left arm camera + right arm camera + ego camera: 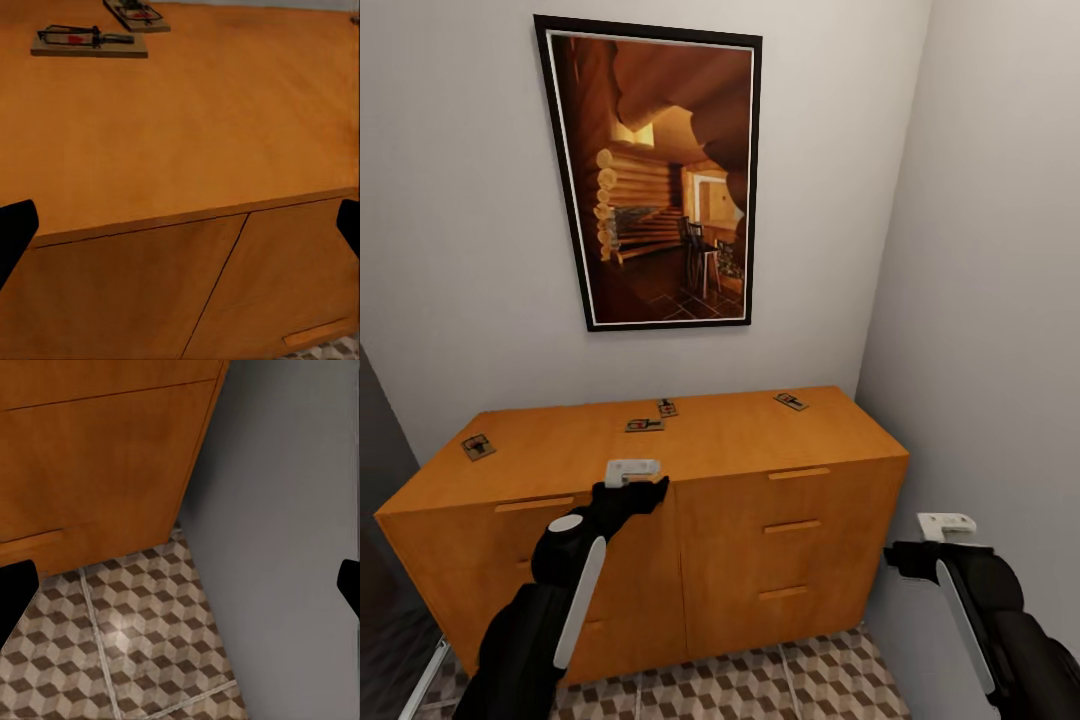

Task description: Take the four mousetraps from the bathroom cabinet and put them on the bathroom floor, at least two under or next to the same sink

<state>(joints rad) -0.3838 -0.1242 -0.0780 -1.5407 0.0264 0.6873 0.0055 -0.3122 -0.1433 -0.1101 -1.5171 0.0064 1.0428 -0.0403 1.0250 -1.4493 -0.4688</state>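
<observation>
Four mousetraps (645,424) lie on top of the cabinet (740,530). Left tool (632,473) hangs wide apart by its front edge, holding nothing. Next, reach forward and pinch the nearest one.

Right claw (180,585) is spread wide, nothing between its two dark fingertips (15,592). Cabinet (97,457) front is ahead of it, with one slim handle (34,540) low on the door. Cube-pattern bathroom floor (127,645) meets the cabinet's foot. Plain grey wall (292,525) runs just beside the cabinet's corner.
</observation>
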